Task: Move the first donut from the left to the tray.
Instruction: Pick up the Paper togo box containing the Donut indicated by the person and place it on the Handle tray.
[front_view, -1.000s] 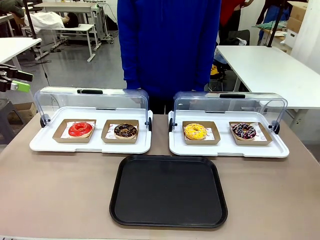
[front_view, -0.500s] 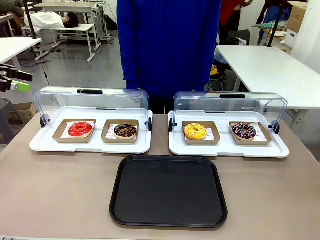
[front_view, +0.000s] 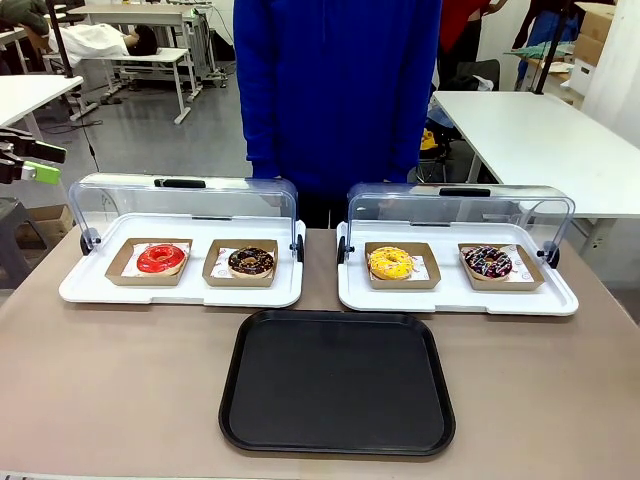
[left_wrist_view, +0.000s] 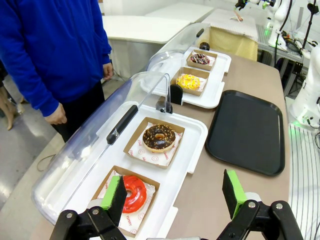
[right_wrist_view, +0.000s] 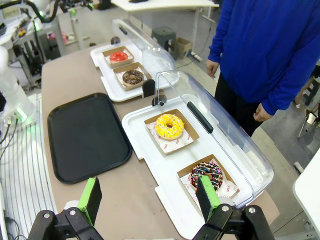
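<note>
One red donut (left_wrist_view: 140, 189), untouched; left gripper (left_wrist_view: 173, 195) spread empty, clear of it; next: descend, grasp, carry to black tray (left_wrist_view: 247, 131).

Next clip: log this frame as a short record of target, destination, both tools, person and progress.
target: red donut, in a cardboard holder, leftmost in the open left case
destination: black tray, bare, nearer the robot than the cases
left tool: open, holding nothing, raised off the table's left end
right tool: open, holding nothing
person: standing at the far side, hands off the table
progress: donut not yet moved
</note>
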